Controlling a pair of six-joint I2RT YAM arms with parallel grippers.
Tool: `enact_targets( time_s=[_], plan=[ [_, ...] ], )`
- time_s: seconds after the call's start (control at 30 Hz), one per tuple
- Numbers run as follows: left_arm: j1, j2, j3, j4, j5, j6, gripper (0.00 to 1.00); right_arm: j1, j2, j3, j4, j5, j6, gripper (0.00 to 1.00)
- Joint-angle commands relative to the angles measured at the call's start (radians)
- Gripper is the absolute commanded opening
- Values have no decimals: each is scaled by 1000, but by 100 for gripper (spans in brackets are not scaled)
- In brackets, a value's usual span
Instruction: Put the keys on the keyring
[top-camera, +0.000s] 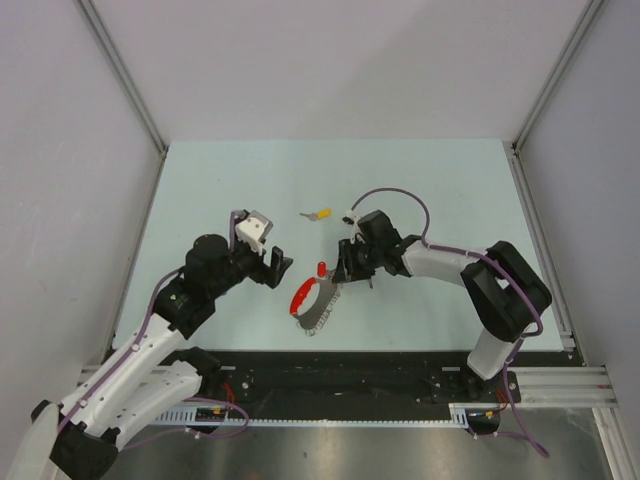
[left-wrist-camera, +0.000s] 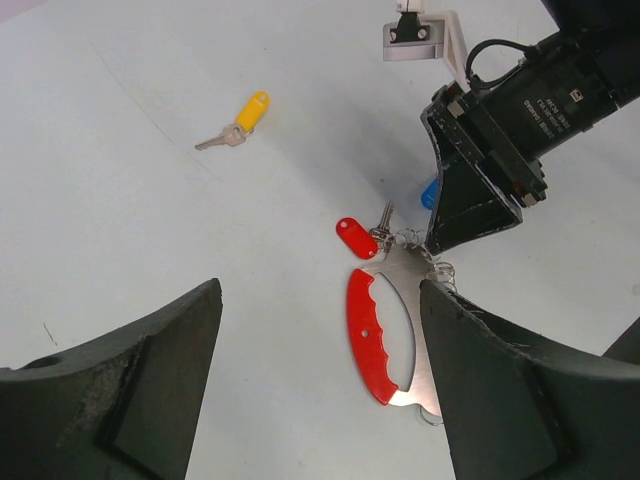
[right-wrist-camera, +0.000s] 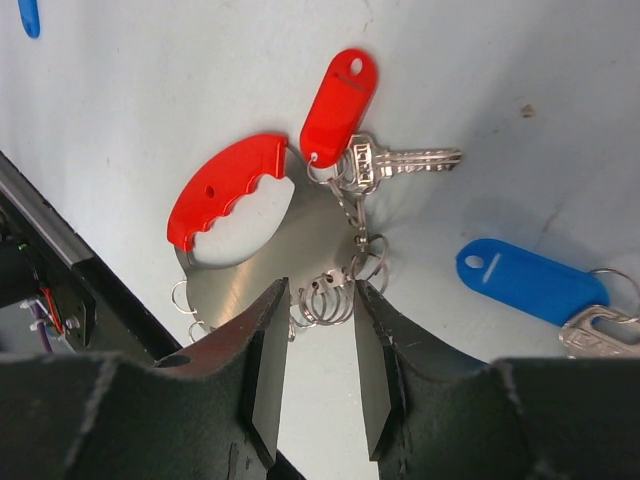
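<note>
High above the table (top-camera: 250, 180), the left gripper (top-camera: 278, 265) hovers left of centre in the top view, jaws wide and empty. The right gripper (top-camera: 345, 268), just right of centre, has narrow jaws astride small rings of the keyring (top-camera: 312, 300); I cannot tell whether they pinch. The keyring lies just below centre, a blue key (right-wrist-camera: 530, 280) beside it and the yellow key (top-camera: 320, 214) apart, above centre.

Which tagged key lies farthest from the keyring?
The yellow-tagged key, lying alone well away from the keyring. The red-tagged key sits at the ring, and the blue-tagged one lies close beside it.
</note>
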Motion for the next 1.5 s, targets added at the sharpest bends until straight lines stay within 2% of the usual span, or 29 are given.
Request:
enact_targets(
  time_s=[0.0, 0.27, 0.43, 0.7, 1.17, 1.47],
  plan=[
    [8, 8, 8, 11, 25, -13, 85, 20, 29, 31, 37, 15, -4, 37],
    [7, 13, 8, 13, 28, -13, 85, 48, 44, 31, 71, 13, 7, 37],
    [7, 16, 8, 13, 29, -14, 85, 57, -34, 31, 54, 84, -8, 38],
    [8, 10, 9, 13, 32, -14, 85, 59, -66, 24, -23, 205, 15, 48],
    [8, 10, 8, 10, 25, -13, 86, 74, -5, -12, 74, 154, 69, 48],
    [7, 11, 9, 11, 29, -13, 86, 85, -32, -18, 40, 242, 73, 47]
  ],
)
